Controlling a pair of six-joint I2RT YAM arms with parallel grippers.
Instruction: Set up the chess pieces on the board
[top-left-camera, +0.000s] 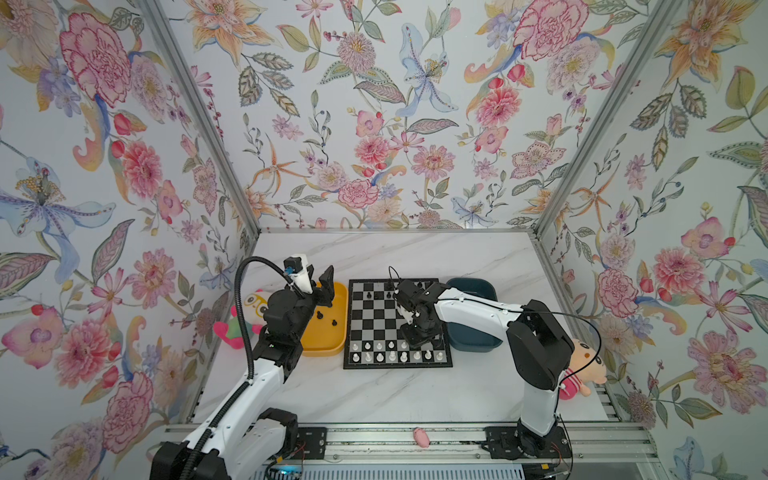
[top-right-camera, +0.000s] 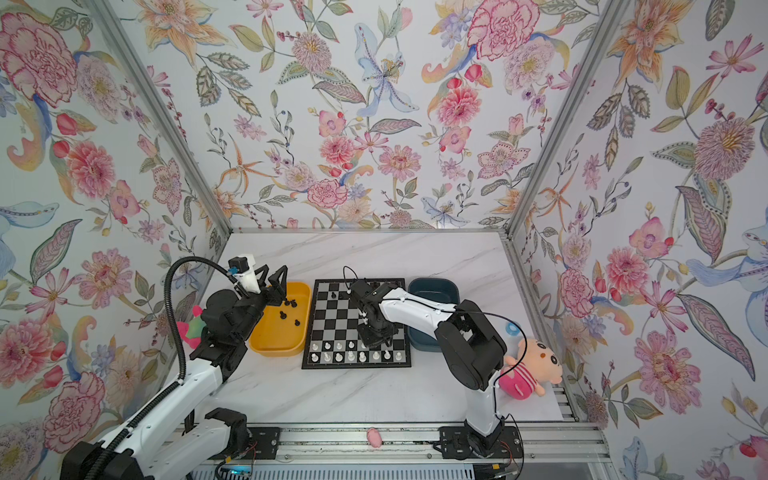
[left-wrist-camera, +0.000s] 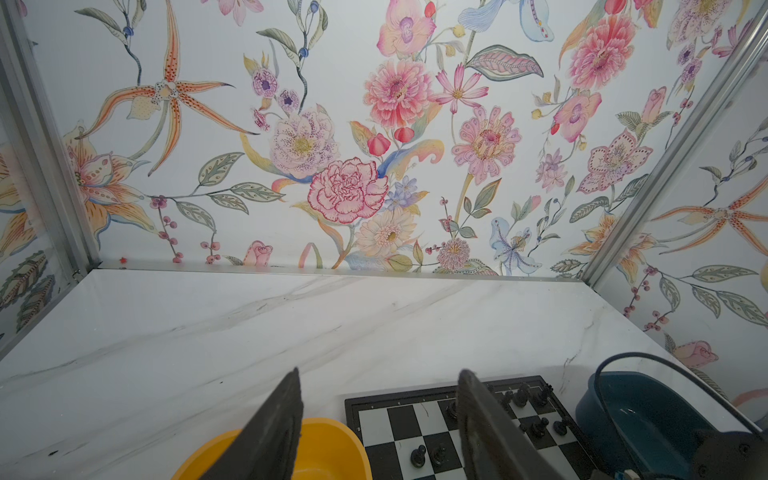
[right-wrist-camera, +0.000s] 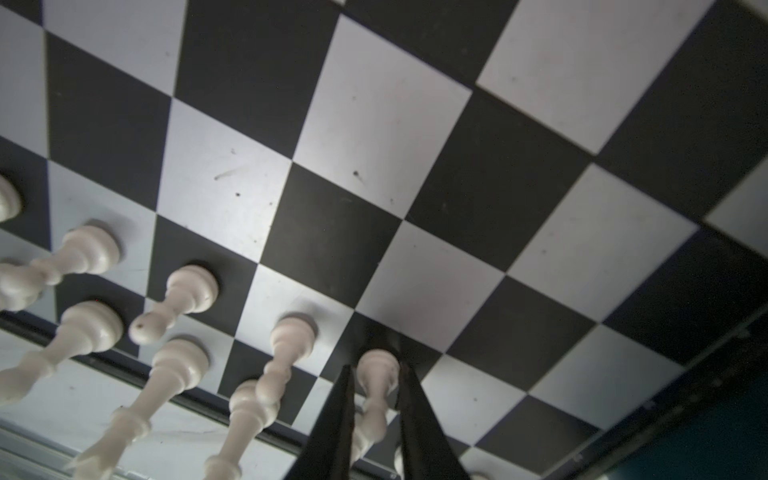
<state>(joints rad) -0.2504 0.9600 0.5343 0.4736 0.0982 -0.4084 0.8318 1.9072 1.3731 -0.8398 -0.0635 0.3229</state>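
Checkered board (right-wrist-camera: 374, 166), white pawn (right-wrist-camera: 376, 374) upright btwn right jaws

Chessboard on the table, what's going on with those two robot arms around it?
The robot is setting up a chess set. The right hand reaches over the board, its fingers either side of a white piece that stands in the near rows with the other white pieces; I cannot tell whether it is gripped. The left hand hangs open and empty over the yellow tray, where a few loose black pieces sit. More black pieces already stand along the far edge.
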